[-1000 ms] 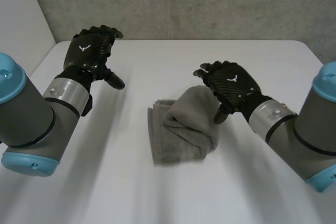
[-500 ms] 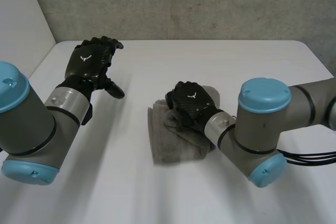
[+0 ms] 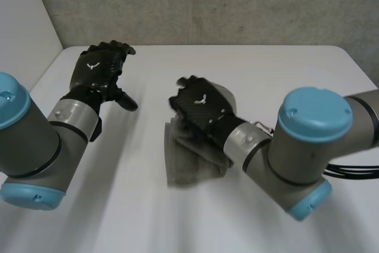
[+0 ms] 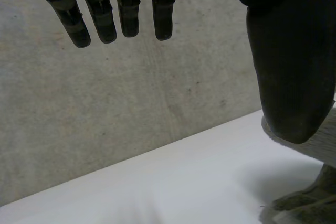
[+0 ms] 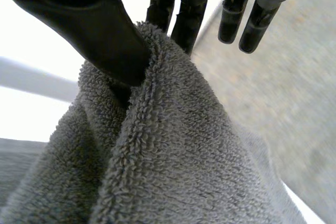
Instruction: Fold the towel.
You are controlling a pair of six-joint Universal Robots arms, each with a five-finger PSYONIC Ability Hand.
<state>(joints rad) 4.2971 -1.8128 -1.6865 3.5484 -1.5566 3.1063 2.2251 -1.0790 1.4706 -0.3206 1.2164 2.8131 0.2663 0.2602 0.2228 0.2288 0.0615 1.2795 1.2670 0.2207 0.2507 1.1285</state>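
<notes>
One second on, the right hand (image 3: 198,108), thumb and fingers pinching the grey towel (image 3: 189,167) at the middle of the table (image 3: 284,69), has swept left over the pile, seemingly closing this fold; the left hand (image 3: 98,72) hovers open-fingered, empty.

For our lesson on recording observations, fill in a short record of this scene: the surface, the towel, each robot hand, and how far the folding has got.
surface: white table
towel: grey towel, bunched, lying on the table
right robot hand: right robot hand over the towel, thumb and fingers pinching a fold of it
left robot hand: left robot hand open, fingers straight, apart from the towel, holding nothing
progress: fold not yet neat or finished
</notes>
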